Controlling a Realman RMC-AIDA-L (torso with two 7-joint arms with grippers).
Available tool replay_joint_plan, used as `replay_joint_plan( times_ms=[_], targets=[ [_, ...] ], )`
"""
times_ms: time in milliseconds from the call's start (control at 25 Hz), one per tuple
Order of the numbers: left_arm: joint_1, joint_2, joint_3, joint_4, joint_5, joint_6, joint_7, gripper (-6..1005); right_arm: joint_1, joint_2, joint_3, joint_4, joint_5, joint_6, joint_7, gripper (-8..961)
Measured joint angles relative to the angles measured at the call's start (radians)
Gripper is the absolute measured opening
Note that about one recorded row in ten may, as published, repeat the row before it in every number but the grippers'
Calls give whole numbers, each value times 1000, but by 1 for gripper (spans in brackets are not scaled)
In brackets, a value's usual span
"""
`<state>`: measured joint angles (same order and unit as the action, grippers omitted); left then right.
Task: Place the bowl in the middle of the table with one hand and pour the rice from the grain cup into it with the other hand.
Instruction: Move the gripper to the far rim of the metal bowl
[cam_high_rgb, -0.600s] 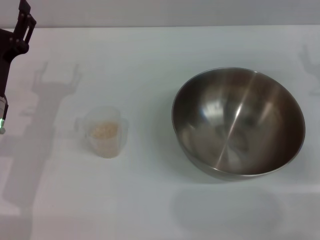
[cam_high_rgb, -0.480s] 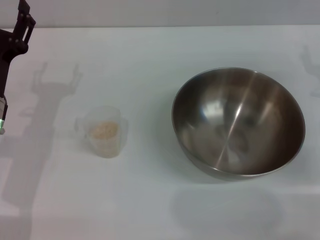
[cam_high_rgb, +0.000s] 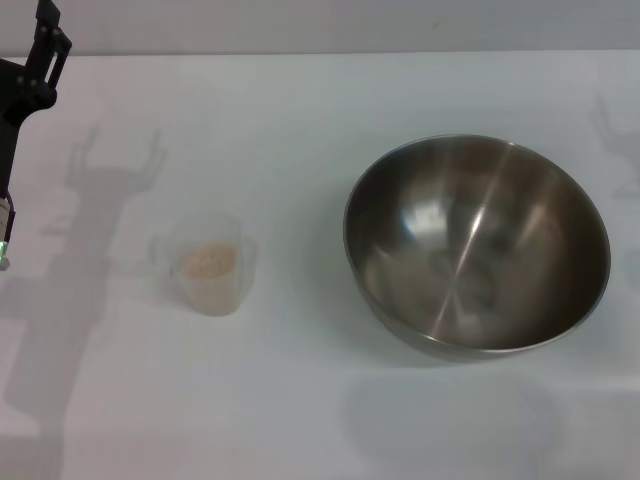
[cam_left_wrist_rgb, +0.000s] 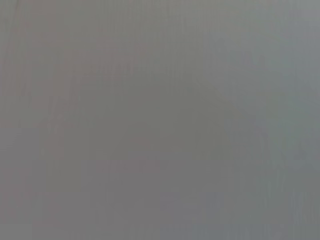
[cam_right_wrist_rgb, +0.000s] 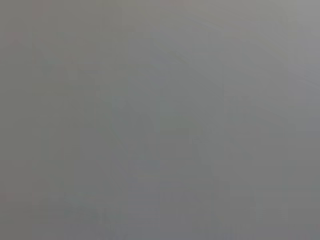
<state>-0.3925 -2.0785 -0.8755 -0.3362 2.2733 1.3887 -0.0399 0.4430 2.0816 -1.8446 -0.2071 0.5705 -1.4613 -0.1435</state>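
The stainless-steel bowl (cam_high_rgb: 477, 245) stands upright on the right half of the white table (cam_high_rgb: 300, 400), empty inside. The transparent grain cup (cam_high_rgb: 208, 263) stands upright left of the middle, with pale beige rice (cam_high_rgb: 208, 260) in its bottom and its small handle toward the left. My left gripper (cam_high_rgb: 40, 55) shows as a black part at the far left edge, well behind and to the left of the cup, touching nothing. My right gripper is out of view. Both wrist views show only plain grey.
The arm's body (cam_high_rgb: 8, 160) runs down the left edge of the head view. Soft arm shadows lie on the table left of the cup and at the far right edge. The table's back edge (cam_high_rgb: 320, 52) runs across the top.
The left arm's shadow on the table has shifted slightly to the right. The cup and the bowl have not moved.
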Motion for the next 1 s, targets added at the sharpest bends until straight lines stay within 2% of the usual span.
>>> replay_joint_plan(
  times_ms=[120,280,320,400,520,640,680,720,920,960,1000],
  targets=[
    [0,0,0,0,0,0,0,827,-1,-1,0,-7,-12,-6,-60,803],
    [-4,0,0,3,0,-2,0,826,0,-3,1,-46,-13,43,-22,802],
    [-4,0,0,4,0,-3,0,826,-4,-3,0,-104,-13,117,12,802],
    [-5,0,0,7,0,-4,-1,826,-10,-3,-3,-144,-14,163,26,802],
    [-6,0,0,8,-1,-5,-1,826,-48,-3,-11,-299,-21,329,53,802],
    [-6,0,-1,10,-1,-7,-2,825,-120,-4,-5,-528,-78,565,72,802],
    [-5,1,-3,10,-3,-6,-5,825,-194,-3,10,-779,-153,828,84,802],
    [-5,1,-3,10,-3,-6,-5,825,-194,-3,10,-779,-153,828,84,802],
    [0,1,-8,10,-6,-2,-9,824,-265,-1,56,-1159,-190,1367,86,801],
    [0,1,-8,10,-6,-2,-9,824,-265,-1,56,-1159,-190,1367,86,801],
    [0,1,-8,10,-6,-2,-9,824,-266,-1,71,-1214,-188,1484,85,801]
  ],
)
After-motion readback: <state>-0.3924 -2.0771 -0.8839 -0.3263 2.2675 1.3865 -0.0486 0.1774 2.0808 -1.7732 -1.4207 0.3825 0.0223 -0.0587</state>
